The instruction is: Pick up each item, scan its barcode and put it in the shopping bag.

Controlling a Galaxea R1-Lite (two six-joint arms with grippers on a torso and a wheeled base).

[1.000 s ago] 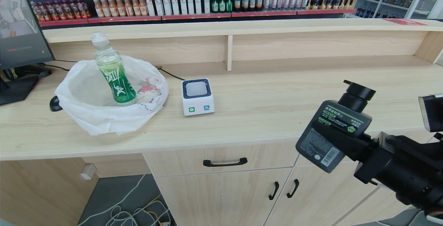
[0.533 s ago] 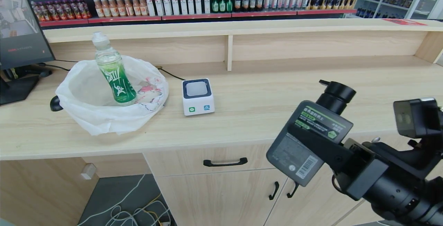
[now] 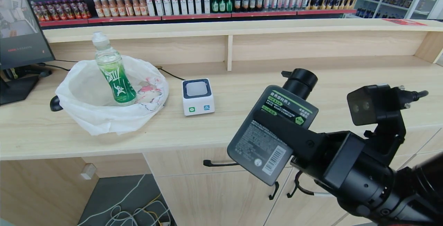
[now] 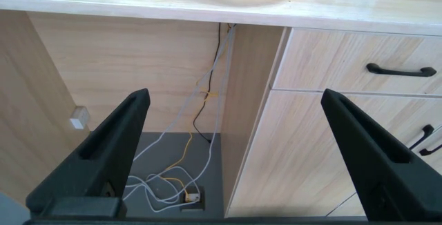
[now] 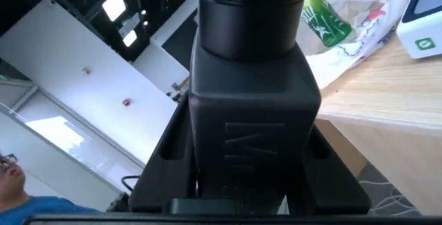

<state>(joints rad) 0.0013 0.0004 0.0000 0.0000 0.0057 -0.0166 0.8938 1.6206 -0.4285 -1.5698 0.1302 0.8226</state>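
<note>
The dark grey bottle (image 3: 258,146) hangs over the surface's (image 3: 249,84) front edge, right of the scanner (image 3: 197,96). The right jaws grasp it and hide its base. It has shifted left toward the scanner. The left jaws sit released below the surface.

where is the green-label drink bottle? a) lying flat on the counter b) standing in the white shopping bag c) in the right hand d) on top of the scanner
b: the green-label drink bottle stands upright inside the white shopping bag, while the right hand grips a dark bottle.
</note>
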